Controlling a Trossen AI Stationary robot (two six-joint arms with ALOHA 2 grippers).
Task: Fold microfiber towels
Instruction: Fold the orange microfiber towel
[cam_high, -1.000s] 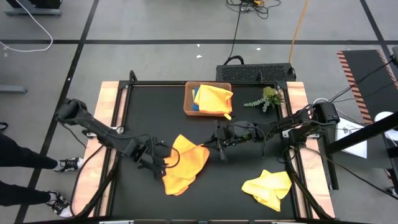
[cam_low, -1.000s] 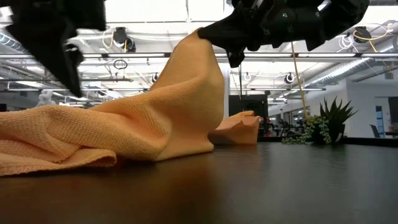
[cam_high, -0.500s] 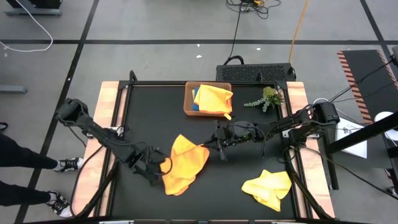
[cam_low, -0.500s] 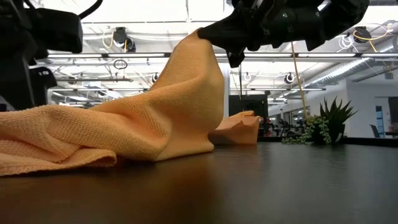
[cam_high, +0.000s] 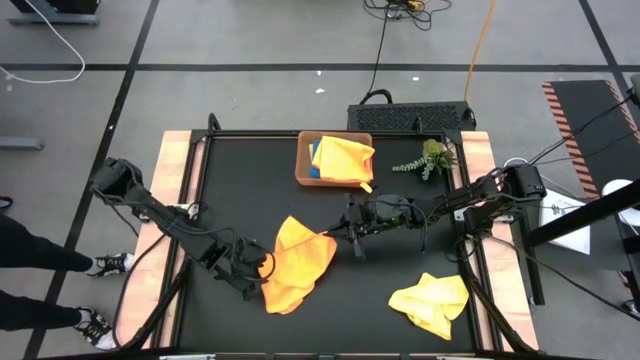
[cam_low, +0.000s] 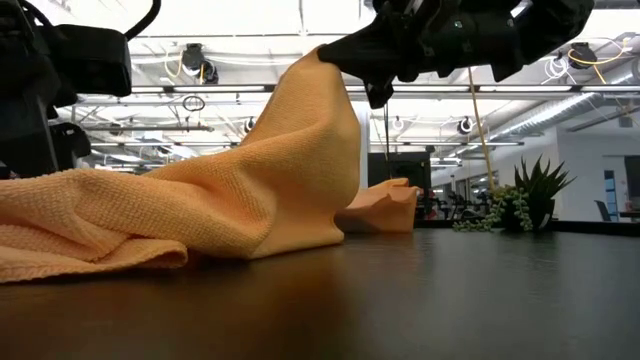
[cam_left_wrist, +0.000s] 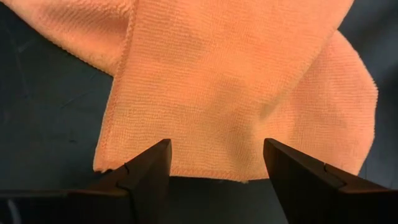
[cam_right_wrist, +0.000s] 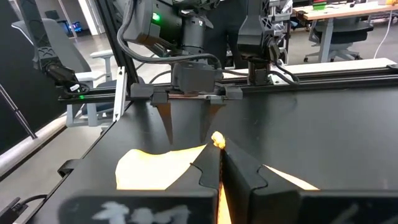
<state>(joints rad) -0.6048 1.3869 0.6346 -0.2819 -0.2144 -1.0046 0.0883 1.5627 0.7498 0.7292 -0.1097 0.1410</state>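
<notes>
On the black desk (cam_high: 400, 260), the limp orange towel (cam_high: 295, 265) drapes from the right claw (cam_high: 335, 236), pinched shut on its corner; the left claw (cam_left_wrist: 214, 171) gapes at the loose hem, likely the best hold.

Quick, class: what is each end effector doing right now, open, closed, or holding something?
Left end effector: open, at the orange towel's edge, holding nothing.
Right end effector: closed on a raised corner of the orange towel.

Grey floor (cam_high: 250, 95) crossed by black lines; far desks (cam_right_wrist: 348, 15) and office chairs (cam_right_wrist: 59, 53); ceiling lights (cam_low: 240, 15) glare overhead.
</notes>
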